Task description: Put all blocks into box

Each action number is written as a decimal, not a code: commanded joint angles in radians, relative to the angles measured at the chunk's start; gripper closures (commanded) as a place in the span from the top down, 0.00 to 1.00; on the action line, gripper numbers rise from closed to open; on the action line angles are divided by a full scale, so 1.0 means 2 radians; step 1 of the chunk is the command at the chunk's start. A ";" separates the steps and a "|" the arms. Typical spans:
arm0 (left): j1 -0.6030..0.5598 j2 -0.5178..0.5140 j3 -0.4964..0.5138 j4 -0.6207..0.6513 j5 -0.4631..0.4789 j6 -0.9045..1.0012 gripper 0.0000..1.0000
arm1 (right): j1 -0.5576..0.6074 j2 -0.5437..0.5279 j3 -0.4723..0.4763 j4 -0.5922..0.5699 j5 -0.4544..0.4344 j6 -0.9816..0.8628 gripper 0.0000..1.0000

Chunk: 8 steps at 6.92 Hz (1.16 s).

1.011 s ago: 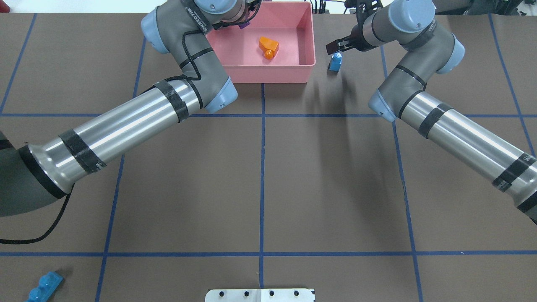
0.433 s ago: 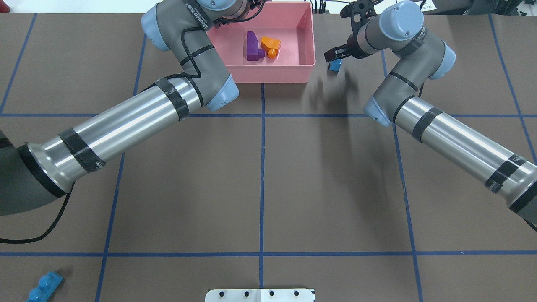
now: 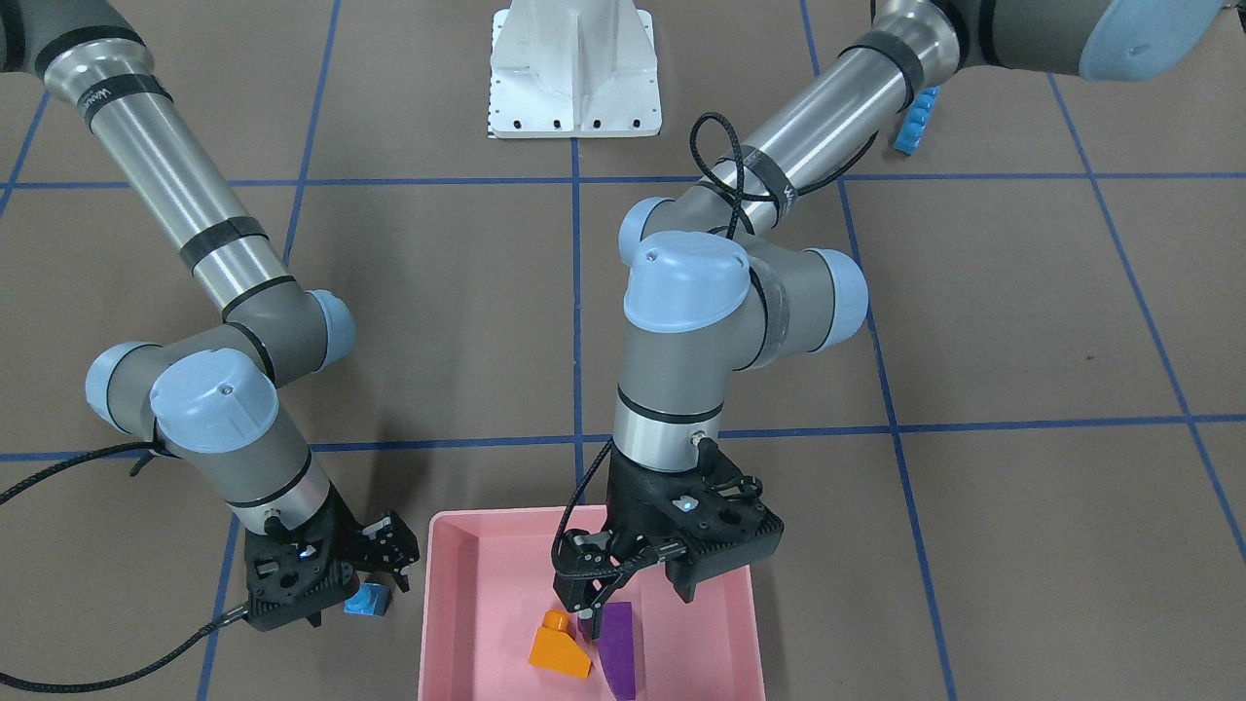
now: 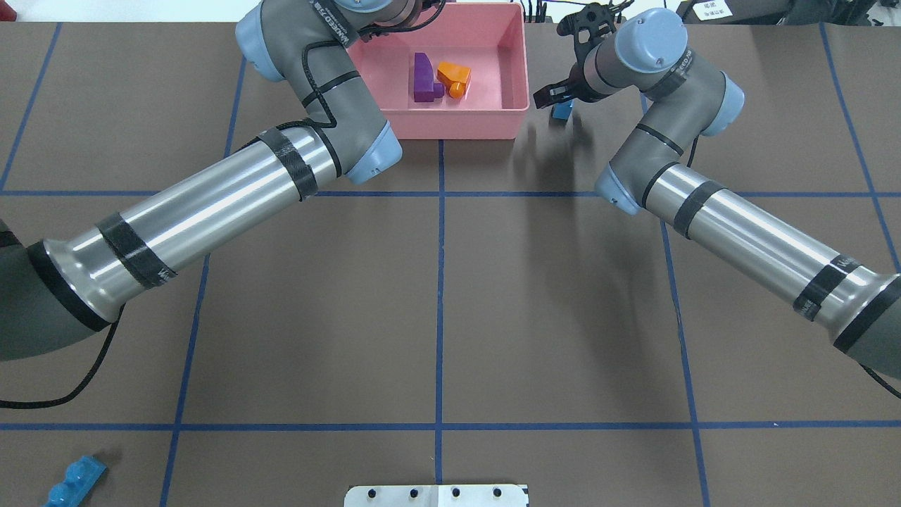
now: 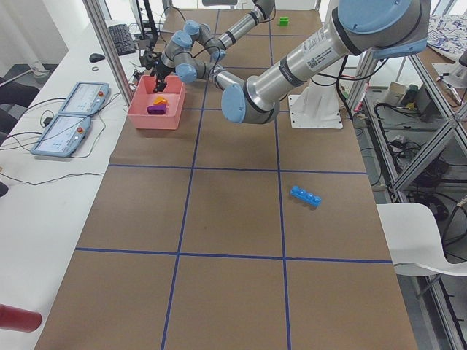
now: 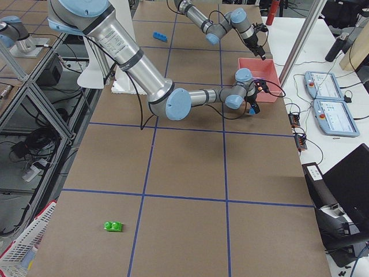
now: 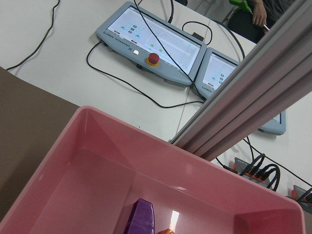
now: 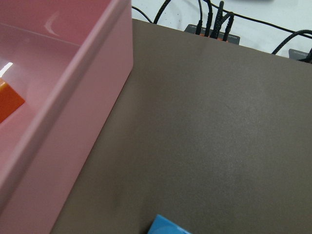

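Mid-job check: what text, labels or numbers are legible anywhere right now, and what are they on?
Nothing reads clearly.
Black lettering on the left arm: too blurred to read.
White label beyond the table: print too small.
Pendant screens: contents too small.

Pink box [image 4: 450,124]; purple block [image 4: 422,76]; orange block [image 4: 455,73]; brown table [image 4: 563,296], blue grid lines [image 4: 439,282].
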 commanded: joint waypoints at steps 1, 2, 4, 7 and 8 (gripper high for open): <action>0.000 -0.001 -0.007 0.001 0.000 -0.001 1.00 | -0.002 0.007 -0.019 0.001 -0.003 -0.001 0.93; 0.000 -0.001 -0.008 0.001 -0.001 -0.001 1.00 | -0.002 0.007 -0.020 0.001 -0.003 0.000 0.92; 0.000 -0.002 -0.017 0.002 -0.002 -0.002 1.00 | -0.004 0.007 -0.020 0.001 -0.002 0.001 0.64; 0.000 0.011 -0.087 0.092 -0.057 0.024 1.00 | -0.002 0.007 -0.017 0.002 0.000 0.004 0.00; -0.002 0.040 -0.150 0.134 -0.063 0.041 1.00 | 0.001 0.006 -0.007 0.002 0.002 0.007 0.00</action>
